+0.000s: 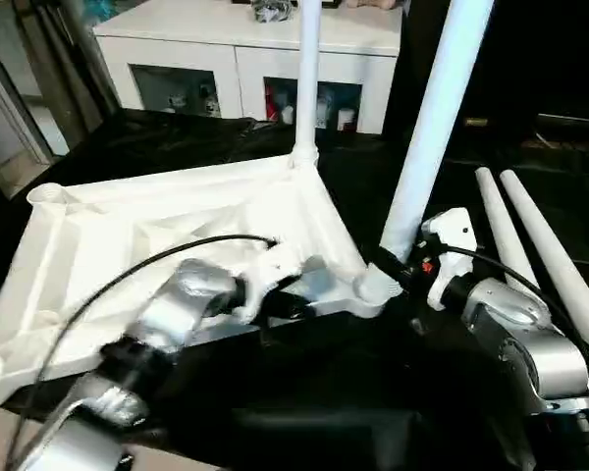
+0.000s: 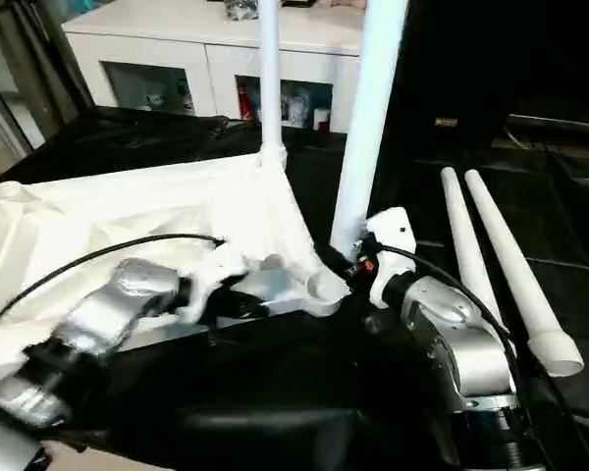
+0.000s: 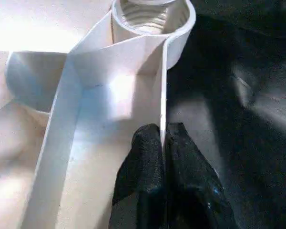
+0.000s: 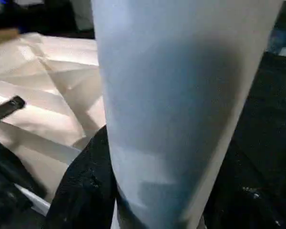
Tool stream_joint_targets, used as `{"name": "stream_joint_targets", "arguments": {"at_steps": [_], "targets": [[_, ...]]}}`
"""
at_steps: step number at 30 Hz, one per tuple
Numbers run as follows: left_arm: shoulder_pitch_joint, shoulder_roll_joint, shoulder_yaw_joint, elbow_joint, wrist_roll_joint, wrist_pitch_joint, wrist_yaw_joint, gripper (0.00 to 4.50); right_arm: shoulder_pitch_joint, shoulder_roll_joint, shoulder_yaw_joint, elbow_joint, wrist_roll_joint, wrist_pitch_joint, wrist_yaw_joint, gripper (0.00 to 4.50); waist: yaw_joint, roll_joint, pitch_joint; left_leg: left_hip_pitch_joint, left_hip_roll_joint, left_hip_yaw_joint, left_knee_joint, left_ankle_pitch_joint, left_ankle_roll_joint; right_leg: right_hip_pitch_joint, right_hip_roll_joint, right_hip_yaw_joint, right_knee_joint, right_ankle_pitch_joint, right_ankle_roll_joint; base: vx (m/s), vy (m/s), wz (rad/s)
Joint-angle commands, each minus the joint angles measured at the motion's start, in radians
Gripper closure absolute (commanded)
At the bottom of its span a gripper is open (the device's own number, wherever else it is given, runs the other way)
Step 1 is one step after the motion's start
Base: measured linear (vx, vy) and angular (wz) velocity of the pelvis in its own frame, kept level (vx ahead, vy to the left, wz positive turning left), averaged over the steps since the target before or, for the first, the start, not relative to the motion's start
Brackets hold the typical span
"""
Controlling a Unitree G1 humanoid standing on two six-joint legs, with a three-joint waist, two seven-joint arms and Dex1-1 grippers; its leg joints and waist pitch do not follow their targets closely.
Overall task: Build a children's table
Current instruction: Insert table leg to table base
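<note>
The white table top (image 1: pixel 128 235) lies upside down on black cloth, ribbed underside up. One white leg (image 1: pixel 307 78) stands upright in its far corner. My right gripper (image 1: pixel 398 270) is shut on a second leg (image 1: pixel 432 128), which tilts with its lower end just by the near right corner socket (image 1: pixel 373 287). In the right wrist view the black fingers (image 4: pixel 81 191) hug that leg (image 4: pixel 176 95). The threaded socket (image 3: pixel 152 14) is empty. My left gripper (image 3: pixel 163 143) is shut on the top's thin rim wall (image 3: pixel 163 86) near that corner. Two loose legs (image 1: pixel 530 255) lie to the right.
A white cabinet with glass-fronted compartments (image 1: pixel 245 49) stands behind the work. Black cloth (image 1: pixel 324 392) covers the surface under and around the top. A black cable (image 1: pixel 128 265) arcs over my left forearm and the ribbed underside.
</note>
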Motion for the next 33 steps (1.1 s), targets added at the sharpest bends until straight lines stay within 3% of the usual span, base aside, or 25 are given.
{"name": "stream_joint_targets", "arguments": {"at_steps": [1, 2, 3, 5, 6, 7, 9, 10, 11, 12, 16, 20, 26, 28, 33], "targets": [[0.042, 0.061, 0.051, -0.076, -0.037, 0.022, -0.036, 4.50, -0.009, -0.005, 0.010, -0.005, 0.039, 0.023, 0.050, 2.59, 0.005, -0.012, -0.065, 0.026, 0.112, -0.058, -0.086, -0.230, 0.020, 0.034, -0.105, 0.055, -0.076, -0.134, -0.254, 0.000, 0.000, 0.00], [0.071, 0.091, 0.060, -0.115, -0.041, 0.026, -0.044, 4.50, -0.014, -0.006, 0.015, -0.001, 0.047, 0.031, 0.066, 2.59, 0.005, -0.022, -0.066, 0.026, 0.113, -0.058, -0.086, -0.223, 0.024, 0.036, -0.107, 0.055, -0.075, -0.129, -0.256, 0.000, 0.000, 0.00], [0.088, 0.107, 0.065, -0.138, -0.043, 0.029, -0.047, 4.50, -0.018, -0.006, 0.017, 0.001, 0.052, 0.035, 0.073, 2.59, 0.003, -0.019, -0.065, 0.021, 0.112, -0.058, -0.086, -0.199, 0.033, 0.036, -0.105, 0.054, -0.071, -0.114, -0.258, 0.000, 0.000, 0.00], [0.129, 0.142, 0.078, -0.194, -0.044, 0.053, -0.037, 4.50, -0.033, -0.005, 0.026, 0.011, 0.064, 0.050, 0.098, 2.59, 0.003, -0.018, -0.065, 0.026, 0.112, -0.055, -0.084, -0.192, 0.039, 0.031, -0.102, 0.054, -0.070, -0.118, -0.259, 0.000, 0.000, 0.00], [0.154, 0.160, 0.091, -0.228, -0.043, 0.068, -0.025, 4.50, -0.045, -0.004, 0.035, 0.019, 0.074, 0.059, 0.121, 2.59, 0.006, -0.027, -0.062, 0.028, 0.112, -0.054, -0.084, -0.197, 0.040, 0.029, -0.103, 0.054, -0.072, -0.146, -0.259, 0.000, 0.000, 0.00], [0.157, 0.162, 0.092, -0.233, -0.043, 0.070, -0.023, 4.50, -0.047, -0.004, 0.036, 0.020, 0.075, 0.060, 0.124, 2.59, 0.006, -0.021, -0.063, 0.028, 0.113, -0.055, -0.085, -0.201, 0.036, 0.030, -0.104, 0.054, -0.071, -0.155, -0.258, 0.000, 0.000, 0.00], [0.171, 0.171, 0.097, -0.254, -0.039, 0.074, -0.017, 4.50, -0.060, -0.008, 0.051, 0.034, 0.090, 0.079, 0.161, 2.59, 0.006, -0.023, -0.059, 0.033, 0.113, -0.053, -0.089, -0.234, 0.012, 0.023, -0.099, 0.054, -0.075, -0.199, -0.247, 0.000, 0.000, 0.00], [0.175, 0.169, 0.100, -0.262, -0.043, 0.079, -0.015, 4.50, -0.066, -0.010, 0.063, 0.045, 0.084, 0.077, 0.174, 2.59, 0.010, -0.021, -0.059, 0.037, 0.114, -0.052, -0.090, -0.248, -0.003, 0.019, -0.098, 0.056, -0.077, -0.207, -0.242, 0.000, 0.000, 0.00], [0.174, 0.165, 0.101, -0.265, -0.045, 0.080, -0.013, 4.50, -0.074, -0.010, 0.076, 0.059, 0.076, 0.071, 0.184, 2.59, 0.010, -0.028, -0.058, 0.038, 0.113, -0.051, -0.091, -0.248, -0.007, 0.019, -0.097, 0.056, -0.078, -0.204, -0.241, 0.000, 0.000, 0.00], [0.172, 0.158, 0.100, -0.269, -0.050, 0.078, -0.006, 4.50, -0.085, -0.006, 0.088, 0.077, 0.065, 0.061, 0.192, 2.59, 0.012, -0.029, -0.058, 0.038, 0.112, -0.050, -0.092, -0.253, -0.016, 0.019, -0.099, 0.057, -0.077, -0.202, -0.239, 0.000, 0.000, 0.00], [0.147, 0.123, 0.095, -0.254, -0.058, 0.060, 0.010, 4.50, -0.124, 0.012, 0.094, 0.110, 0.058, 0.056, 0.194, 2.59, 0.017, -0.031, -0.060, 0.040, 0.113, -0.050, -0.091, -0.247, -0.033, 0.019, -0.101, 0.058, -0.074, -0.170, -0.242, 0.000, 0.000, 0.00], [0.125, 0.091, 0.096, -0.236, -0.061, 0.054, 0.024, 4.50, -0.158, 0.021, 0.106, 0.140, 0.053, 0.055, 0.201, 2.59, 0.019, -0.037, -0.063, 0.035, 0.109, -0.047, -0.086, -0.202, -0.017, 0.026, -0.103, 0.056, -0.069, -0.118, -0.252, 0.000, 0.000, 0.00], [0.108, 0.071, 0.099, -0.201, -0.063, 0.034, 0.034, 4.50, -0.179, 0.022, 0.145, 0.211, 0.007, 0.030, 0.211, 2.59, 0.025, -0.037, -0.066, 0.033, 0.109, -0.046, -0.080, -0.151, 0.013, 0.029, -0.102, 0.054, -0.064, -0.079, -0.257, 0.000, 0.000, 0.00], [0.110, 0.066, 0.104, -0.194, -0.066, 0.025, 0.034, 4.50, -0.185, 0.029, 0.149, 0.238, -0.002, 0.023, 0.203, 2.59, 0.026, -0.033, -0.065, 0.034, 0.109, -0.047, -0.080, -0.163, 0.013, 0.027, -0.102, 0.054, -0.066, -0.093, -0.260, 0.000, 0.000, 0.00], [0.127, 0.056, 0.112, -0.191, -0.082, 0.025, 0.025, 4.50, -0.218, 0.055, 0.160, 0.327, -0.024, -0.021, 0.188, 2.59, 0.024, -0.035, -0.064, 0.034, 0.110, -0.048, -0.083, -0.195, -0.006, 0.028, -0.103, 0.055, -0.069, -0.134, -0.257, 0.000, 0.000, 0.00]]}}
